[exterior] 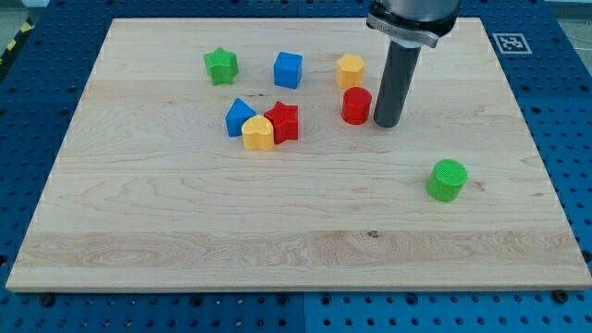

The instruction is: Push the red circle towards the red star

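The red circle (pixel 356 105) stands on the wooden board, right of centre near the view's top. The red star (pixel 283 121) lies to its left, a short gap away, touching a yellow block (pixel 258 133). My tip (pixel 386 123) rests on the board just to the right of the red circle, very close to it or touching it. The dark rod rises from the tip to the view's top edge.
A blue block (pixel 240 117) sits left of the red star, against the yellow block. A green star (pixel 221 66), a blue cube (pixel 288 69) and a yellow hexagon (pixel 350 70) lie along the top. A green circle (pixel 448 179) sits at the right.
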Robot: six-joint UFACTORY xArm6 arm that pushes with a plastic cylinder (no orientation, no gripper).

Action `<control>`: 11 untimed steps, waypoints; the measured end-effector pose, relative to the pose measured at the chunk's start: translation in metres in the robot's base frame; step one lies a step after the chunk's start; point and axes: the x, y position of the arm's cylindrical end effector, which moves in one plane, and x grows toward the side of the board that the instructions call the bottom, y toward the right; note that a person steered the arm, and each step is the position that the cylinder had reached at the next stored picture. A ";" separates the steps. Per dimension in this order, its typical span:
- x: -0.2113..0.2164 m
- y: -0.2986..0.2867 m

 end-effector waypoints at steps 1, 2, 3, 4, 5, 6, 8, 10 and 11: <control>-0.001 0.000; -0.007 0.000; -0.017 0.000; -0.020 -0.004; -0.020 -0.010; -0.020 -0.014; -0.020 -0.018; -0.020 -0.020; -0.020 -0.024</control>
